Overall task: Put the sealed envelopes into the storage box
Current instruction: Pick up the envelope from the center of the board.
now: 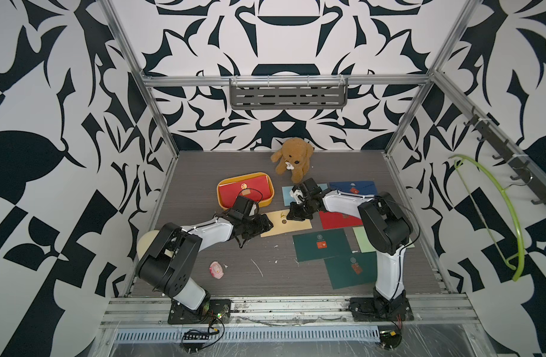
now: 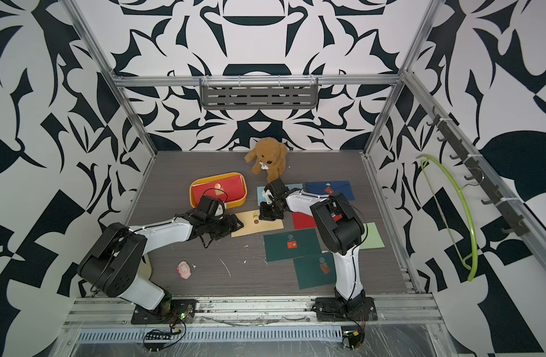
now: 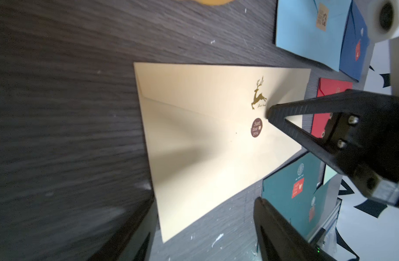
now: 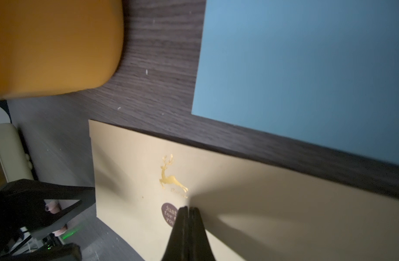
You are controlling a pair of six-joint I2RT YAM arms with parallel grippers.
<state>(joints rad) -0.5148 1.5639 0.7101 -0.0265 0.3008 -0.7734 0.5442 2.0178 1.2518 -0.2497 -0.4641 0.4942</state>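
Note:
A yellow envelope (image 1: 293,227) (image 3: 205,135) with a gold deer and a brown round sticker lies mid-table. My right gripper (image 4: 188,209) (image 1: 296,216) is shut, its tip resting on this envelope beside the sticker. At the envelope's left end my left gripper (image 3: 205,203) (image 1: 267,224) stands open, one envelope corner between its fingers. The yellow storage box (image 1: 243,174) (image 2: 217,174) holds a red envelope (image 1: 240,191). Light blue (image 1: 288,196), navy (image 1: 355,187), red (image 1: 336,221), pale green (image 1: 362,239) and two dark green (image 1: 322,244) envelopes lie to the right.
A brown plush dog (image 1: 293,160) sits at the back, just behind the right wrist. A small pink toy (image 1: 216,269) lies front left. A cream rounded box (image 1: 148,244) is partly hidden behind the left arm. A green hanger (image 1: 509,216) hangs on the right wall.

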